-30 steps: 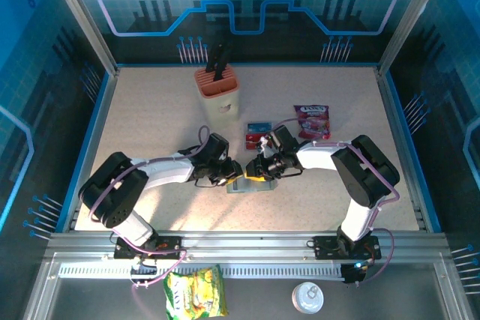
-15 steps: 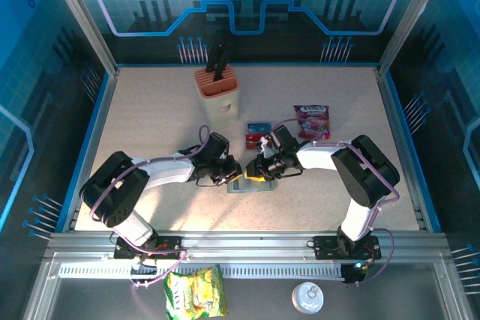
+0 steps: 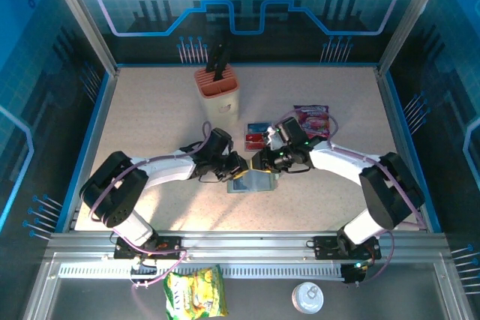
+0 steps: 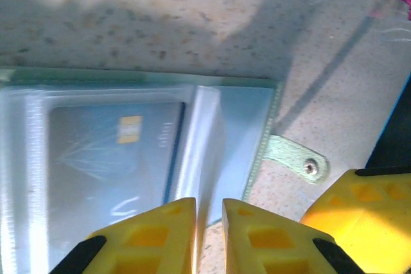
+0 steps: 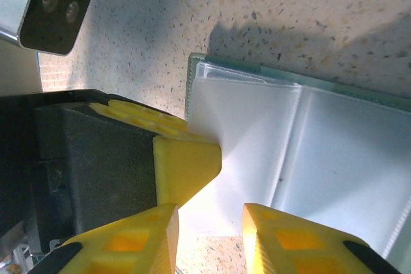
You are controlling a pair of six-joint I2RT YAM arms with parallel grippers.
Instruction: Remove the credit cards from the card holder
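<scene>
Left wrist: I noted card holder [image 4: 241, 126] open, credit card [image 4: 109, 152] crosswise, ahead-left of left fingers [image 4: 148, 235], narrow, nipping its edge; right fingers [image 5: 289, 242] part-open, empty.

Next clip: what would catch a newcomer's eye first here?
Centre stage lies the opened card holder, with the left gripper pinching its clear sleeve fold beside a card with a gold chip. Behind it lie red and blue cards, with a purple snack packet to their right.
</scene>
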